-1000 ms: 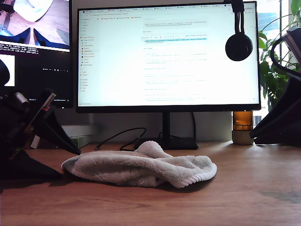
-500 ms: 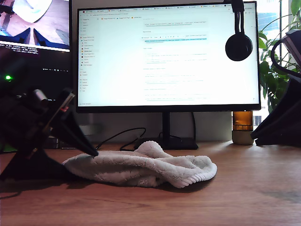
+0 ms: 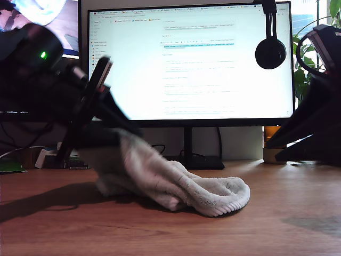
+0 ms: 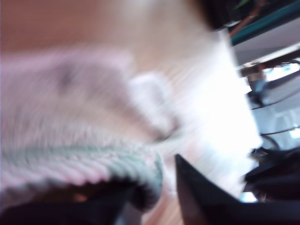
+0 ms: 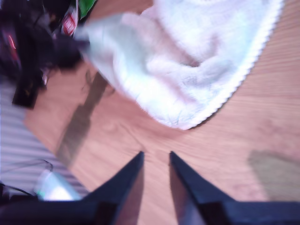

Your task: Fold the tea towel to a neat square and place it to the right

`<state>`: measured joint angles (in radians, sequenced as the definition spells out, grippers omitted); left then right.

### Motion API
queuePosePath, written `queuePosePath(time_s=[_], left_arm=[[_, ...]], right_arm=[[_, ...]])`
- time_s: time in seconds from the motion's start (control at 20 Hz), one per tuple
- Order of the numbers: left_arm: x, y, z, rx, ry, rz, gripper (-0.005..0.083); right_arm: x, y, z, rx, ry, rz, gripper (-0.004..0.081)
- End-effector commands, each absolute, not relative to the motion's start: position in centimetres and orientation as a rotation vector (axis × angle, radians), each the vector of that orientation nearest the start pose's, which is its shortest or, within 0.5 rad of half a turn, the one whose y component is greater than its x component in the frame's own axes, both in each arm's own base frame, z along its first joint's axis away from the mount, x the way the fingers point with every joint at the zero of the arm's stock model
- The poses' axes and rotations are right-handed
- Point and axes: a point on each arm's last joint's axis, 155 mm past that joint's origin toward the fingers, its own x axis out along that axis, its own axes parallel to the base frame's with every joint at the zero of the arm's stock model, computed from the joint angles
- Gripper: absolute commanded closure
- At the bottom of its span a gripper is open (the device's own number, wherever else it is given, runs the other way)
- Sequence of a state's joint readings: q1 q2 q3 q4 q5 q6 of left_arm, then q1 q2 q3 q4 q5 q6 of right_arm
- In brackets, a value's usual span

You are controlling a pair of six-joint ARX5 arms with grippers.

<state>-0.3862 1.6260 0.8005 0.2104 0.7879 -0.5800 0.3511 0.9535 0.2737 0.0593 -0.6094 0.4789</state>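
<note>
One tea towel on the desk, one end raised at the exterior view's left, pinched in my first gripper; my second gripper slightly parted, holding nothing; we count two monitors.

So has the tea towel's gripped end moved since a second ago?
Yes. My first gripper has lifted that end of the tea towel off the desk, toward the central monitor's lower edge.
</note>
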Motion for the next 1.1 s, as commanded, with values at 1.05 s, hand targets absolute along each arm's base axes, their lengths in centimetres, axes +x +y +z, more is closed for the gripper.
queuePosePath(time_s=[1.05], left_arm=[[30.5,-34.2,16.5,-0.662,0.972,-1.079,0.0796]], right_arm=[[25.4,25.4,11.5,-0.182,0.441,0.825,0.0463]])
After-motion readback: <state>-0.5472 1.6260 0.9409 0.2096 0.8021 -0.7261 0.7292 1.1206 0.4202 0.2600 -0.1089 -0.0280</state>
